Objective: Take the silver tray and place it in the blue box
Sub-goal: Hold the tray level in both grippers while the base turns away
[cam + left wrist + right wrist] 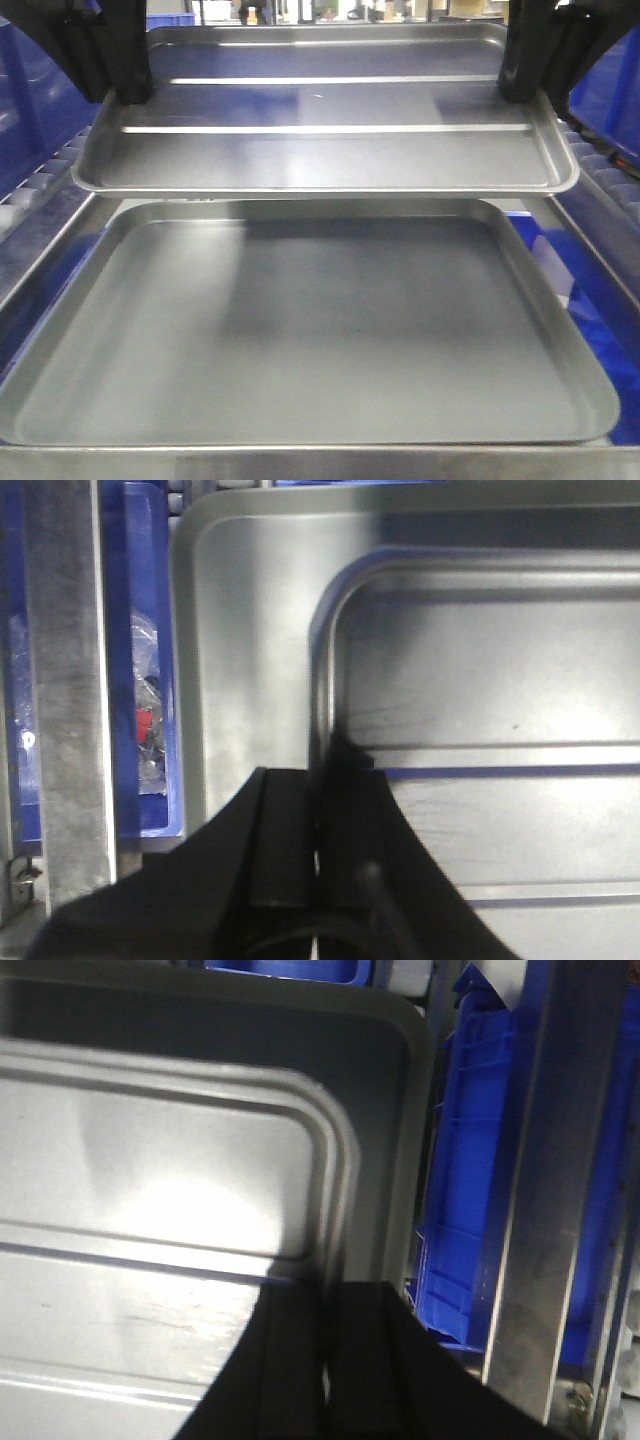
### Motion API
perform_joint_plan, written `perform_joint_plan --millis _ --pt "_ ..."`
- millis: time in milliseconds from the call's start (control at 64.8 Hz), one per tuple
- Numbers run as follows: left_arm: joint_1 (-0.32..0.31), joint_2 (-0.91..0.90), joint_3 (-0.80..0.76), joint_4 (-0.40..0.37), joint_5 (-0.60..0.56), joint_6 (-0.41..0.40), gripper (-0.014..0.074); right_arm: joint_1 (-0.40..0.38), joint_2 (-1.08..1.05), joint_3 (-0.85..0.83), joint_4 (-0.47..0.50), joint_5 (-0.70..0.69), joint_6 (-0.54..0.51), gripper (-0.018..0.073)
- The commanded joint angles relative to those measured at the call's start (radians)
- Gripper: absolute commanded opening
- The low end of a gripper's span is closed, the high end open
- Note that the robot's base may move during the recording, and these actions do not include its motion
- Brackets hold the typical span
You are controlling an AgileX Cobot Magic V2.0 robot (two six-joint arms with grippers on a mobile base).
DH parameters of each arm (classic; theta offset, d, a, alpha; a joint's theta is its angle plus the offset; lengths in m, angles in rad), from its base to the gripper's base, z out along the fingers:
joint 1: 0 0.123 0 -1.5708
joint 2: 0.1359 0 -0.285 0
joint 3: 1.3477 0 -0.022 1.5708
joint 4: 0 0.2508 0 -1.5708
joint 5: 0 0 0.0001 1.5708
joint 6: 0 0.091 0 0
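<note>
The silver tray (330, 150) hangs level above a larger dull-grey tray, its two ridge lines showing across its floor. My left gripper (125, 95) is shut on its left rim, and the left wrist view shows the jaws (322, 770) pinching that rim of the silver tray (500, 680). My right gripper (522, 95) is shut on the right rim, with the jaws (330, 1290) clamped on the edge of the silver tray (150, 1180). The blue box (600, 340) shows in part under the dull tray's right side, and its ribbed wall (465, 1190) appears in the right wrist view.
The dull-grey matte tray (300, 330) lies directly below the held tray and fills the near foreground. Metal frame rails (545, 1210) run along both sides. A blue bin (150, 680) holding a plastic bag of small parts sits at the left. More blue crates (30, 100) stand behind.
</note>
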Motion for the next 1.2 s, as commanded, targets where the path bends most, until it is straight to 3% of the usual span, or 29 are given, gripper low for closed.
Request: perform_joint_plan --millis 0,1189 --pt "-0.006 -0.032 -0.033 0.055 0.004 0.01 -0.0105 -0.004 -0.032 -0.039 -0.067 -0.014 -0.017 0.0057" --pt "-0.006 -0.032 -0.033 0.055 0.004 0.01 -0.0105 -0.004 -0.032 -0.039 -0.067 -0.014 -0.017 0.0057"
